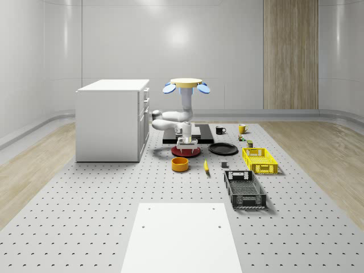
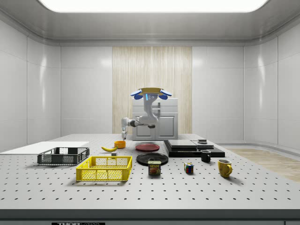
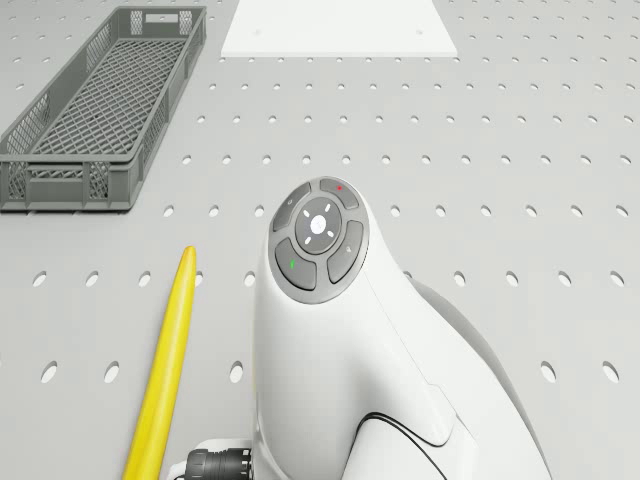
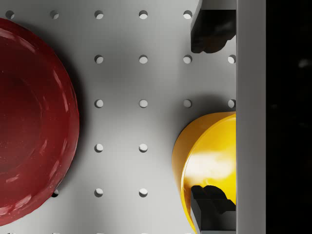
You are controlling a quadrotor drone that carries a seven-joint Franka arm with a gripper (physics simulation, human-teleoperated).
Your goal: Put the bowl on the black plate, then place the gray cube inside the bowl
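Bowl (image 1: 180, 164): one only, orange-yellow, round and low-walled, upright and empty on the perforated table (image 1: 85, 193). It stands just beside the red plate (image 1: 186, 151) and near the banana (image 1: 206, 165). In the wrist view its glossy rim curves beneath one of the two fingers (image 4: 209, 29).

The gray cube (image 1: 224, 165) is small and dark. It sits on the table between the banana and the yellow crate (image 1: 260, 160), apart from the black plate (image 1: 223, 149), which is flat, round and bare.

The drone (image 1: 186, 85) hovers above the red plate, by the front edge of a black slab (image 1: 205, 132). Its arm hangs down with the gripper (image 1: 186, 140) just above the bowl's edge. The fingers are spread wide and hold nothing.

Counted: two plates, one red and one black; two crates, one yellow and one gray (image 1: 244, 189); two mugs, one black (image 1: 220, 130) and one yellow (image 1: 242, 128); one banana; one can (image 2: 154, 168); one cabinet (image 1: 114, 119).
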